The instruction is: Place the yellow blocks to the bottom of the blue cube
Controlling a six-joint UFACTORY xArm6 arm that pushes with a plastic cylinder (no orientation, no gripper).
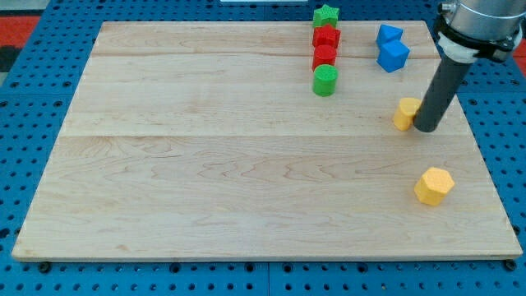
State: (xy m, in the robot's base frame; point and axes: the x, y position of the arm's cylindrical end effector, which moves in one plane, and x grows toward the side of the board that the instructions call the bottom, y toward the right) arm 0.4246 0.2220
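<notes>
A blue cube (394, 56) sits near the view's top right, with a second blue block (389, 35) just above it. One yellow block (405, 113) lies below the blue cube, partly hidden by my rod. My tip (426, 129) rests against that block's right side. A second yellow block, hexagonal (434, 186), lies lower down near the board's right edge, apart from my tip.
A column of blocks stands at the top centre-right: a green star (326, 15), two red blocks (326, 37) (325, 56) and a green cylinder (325, 80). The wooden board (205, 164) lies on a blue perforated table.
</notes>
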